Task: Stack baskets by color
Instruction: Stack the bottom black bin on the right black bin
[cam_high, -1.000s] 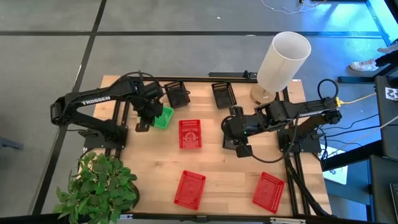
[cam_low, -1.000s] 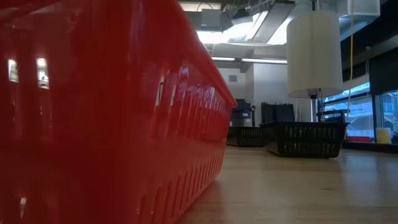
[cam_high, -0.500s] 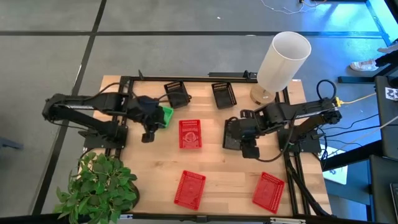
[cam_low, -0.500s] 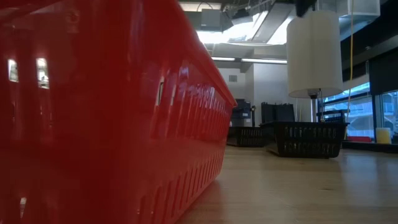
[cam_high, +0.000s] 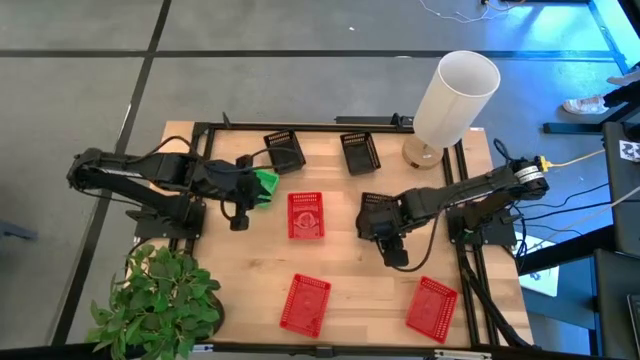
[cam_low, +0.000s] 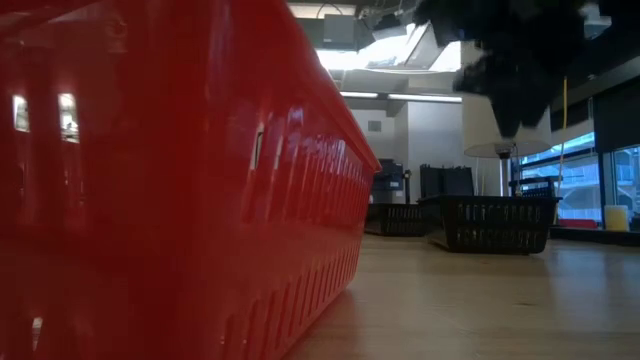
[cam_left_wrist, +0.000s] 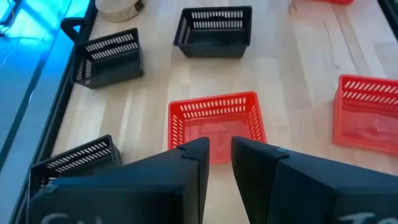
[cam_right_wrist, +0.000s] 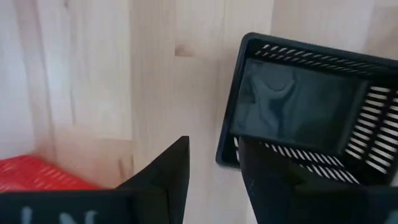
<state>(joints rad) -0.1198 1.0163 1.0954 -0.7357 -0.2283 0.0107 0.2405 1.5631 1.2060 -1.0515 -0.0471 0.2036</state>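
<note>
Three red baskets (cam_high: 305, 215) (cam_high: 305, 303) (cam_high: 432, 307) lie apart on the wooden table, each on its base. Two black baskets (cam_high: 285, 150) (cam_high: 360, 152) stand at the far edge, and a third black basket (cam_high: 372, 207) lies right of centre. A green basket (cam_high: 268, 183) sits at the left, half hidden under my left gripper (cam_high: 250, 192), which slants toward the middle red basket (cam_left_wrist: 214, 124) and is open and empty (cam_left_wrist: 219, 155). My right gripper (cam_right_wrist: 212, 168) points down, open, well above a corner of the third black basket (cam_right_wrist: 298, 106). I see no touch there.
A tall white lamp shade (cam_high: 455, 95) leans at the far right corner. A potted plant (cam_high: 160, 300) stands at the near left corner. In the low view one red basket (cam_low: 170, 180) fills the left half. Bare wood lies between the baskets.
My right gripper has come down and sideways, still above the black basket right of centre, entering the low view from above. My left gripper has tipped up from pointing down at the green basket to slanting toward the table's right. The baskets have stayed where they were.
</note>
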